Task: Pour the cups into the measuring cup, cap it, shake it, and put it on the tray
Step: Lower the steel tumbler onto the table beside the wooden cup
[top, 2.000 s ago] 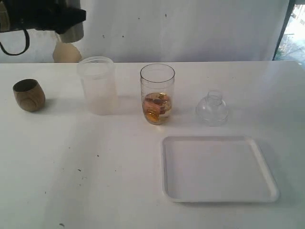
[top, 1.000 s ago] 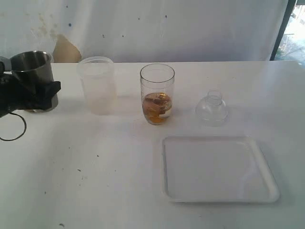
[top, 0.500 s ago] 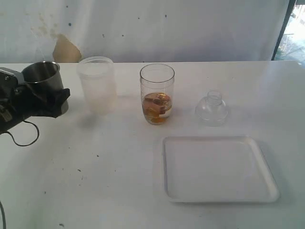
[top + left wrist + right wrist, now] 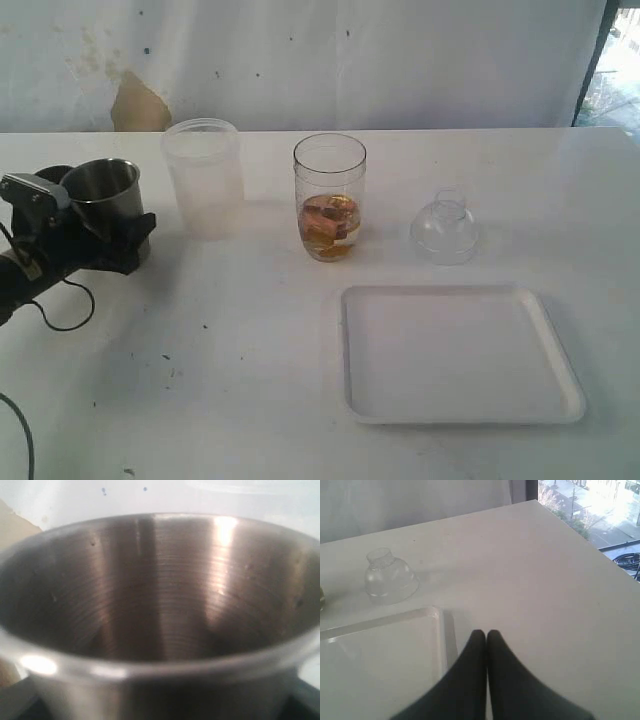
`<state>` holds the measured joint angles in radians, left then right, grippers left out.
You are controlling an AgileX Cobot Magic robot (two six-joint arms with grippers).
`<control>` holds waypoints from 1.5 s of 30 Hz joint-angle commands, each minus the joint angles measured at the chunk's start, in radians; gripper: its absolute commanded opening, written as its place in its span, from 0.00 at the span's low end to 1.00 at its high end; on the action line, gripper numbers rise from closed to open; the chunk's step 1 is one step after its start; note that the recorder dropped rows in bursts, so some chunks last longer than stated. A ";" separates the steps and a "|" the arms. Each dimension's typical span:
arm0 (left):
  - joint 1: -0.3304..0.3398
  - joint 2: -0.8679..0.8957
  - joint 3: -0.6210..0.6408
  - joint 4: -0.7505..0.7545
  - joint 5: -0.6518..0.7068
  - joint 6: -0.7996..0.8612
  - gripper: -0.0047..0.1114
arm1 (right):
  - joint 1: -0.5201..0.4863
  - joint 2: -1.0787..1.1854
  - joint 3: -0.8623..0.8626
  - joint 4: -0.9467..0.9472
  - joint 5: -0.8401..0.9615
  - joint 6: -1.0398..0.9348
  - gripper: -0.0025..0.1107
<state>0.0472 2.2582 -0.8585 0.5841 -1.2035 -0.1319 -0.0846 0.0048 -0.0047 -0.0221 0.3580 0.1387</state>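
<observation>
My left gripper (image 4: 112, 240) is shut on the steel tumbler (image 4: 100, 186), which it holds upright low over the table at the far left. The tumbler's shiny inside (image 4: 160, 595) fills the left wrist view and looks empty. The wooden cup is almost wholly hidden behind that gripper. The frosted cup (image 4: 203, 178) stands just right of the tumbler. The clear measuring cup (image 4: 330, 197) holds amber and brown pieces at its bottom. The white tray (image 4: 460, 410) lies at the front right. My right gripper (image 4: 486, 633) is shut on nothing, over the table beside the tray's rim (image 4: 440, 630).
A small clear dome lid (image 4: 444, 228) sits right of the measuring cup, behind the tray; the lid (image 4: 390, 577) also shows in the right wrist view. A black cable (image 4: 60, 310) trails from the left arm. The table's far right edge (image 4: 580, 535) is near.
The left gripper has come down from the upper left with the tumbler, turning it upright, and has drifted right and lower toward the table. The other things have not moved.
</observation>
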 commanded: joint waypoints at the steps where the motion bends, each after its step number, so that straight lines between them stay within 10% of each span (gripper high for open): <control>1: 0.000 0.004 -0.005 -0.051 -0.018 0.009 0.04 | 0.003 -0.005 0.005 -0.003 -0.008 0.005 0.02; 10: 0.000 0.004 -0.005 -0.051 -0.018 0.009 0.08 | 0.003 -0.005 0.005 -0.003 -0.008 0.016 0.02; 23: 0.000 0.004 -0.003 -0.054 -0.018 -0.002 0.93 | 0.003 -0.005 0.005 -0.003 -0.008 0.016 0.02; 45: 0.000 -0.030 0.121 -0.133 -0.018 0.085 0.95 | 0.003 -0.005 0.005 -0.003 -0.008 0.016 0.02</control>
<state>0.0472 2.2519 -0.7677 0.4734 -1.2037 -0.0922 -0.0846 0.0048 -0.0047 -0.0221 0.3580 0.1537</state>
